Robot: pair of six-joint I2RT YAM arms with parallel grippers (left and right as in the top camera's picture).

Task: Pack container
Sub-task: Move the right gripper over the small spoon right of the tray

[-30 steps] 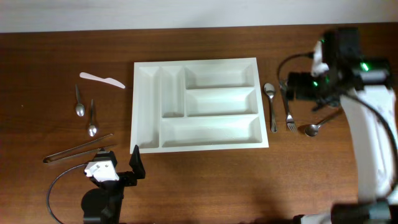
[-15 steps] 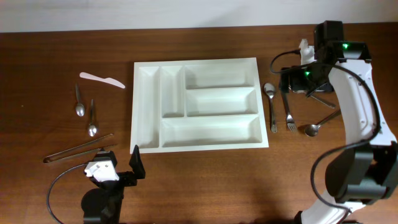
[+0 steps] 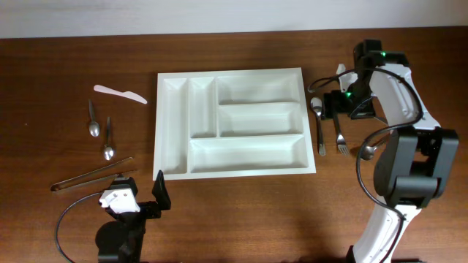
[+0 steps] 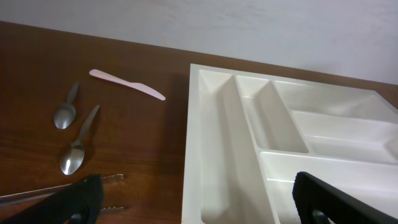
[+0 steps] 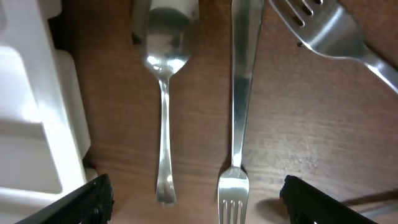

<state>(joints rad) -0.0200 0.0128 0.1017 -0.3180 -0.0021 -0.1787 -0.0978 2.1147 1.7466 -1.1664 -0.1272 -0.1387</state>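
Observation:
The container (image 3: 248, 152) is a white cutlery tray lying mid-table with all its compartments bare; its left side (image 4: 224, 155) fills the right half of the left wrist view. My right gripper (image 3: 335, 102) hovers just right of the tray, open, over a metal spoon (image 5: 163, 93) and a fork (image 5: 239, 93) lying side by side on the wood. Its black fingertips (image 5: 81, 205) stand either side of both handles, touching neither. The same spoon (image 3: 319, 128) and fork (image 3: 339, 135) show from above. My left gripper (image 3: 142, 191) rests open near the tray's front-left corner, holding nothing.
A second fork (image 5: 323, 31) lies angled to the right of the first, and a larger spoon (image 3: 366, 151) lies further right. Left of the tray are a pale plastic knife (image 3: 119, 93), two spoons (image 3: 93, 120) (image 3: 108, 142) and metal tongs (image 3: 91, 175).
My right arm has swung left and come down over the spoon and fork beside the tray. The left arm has stayed still.

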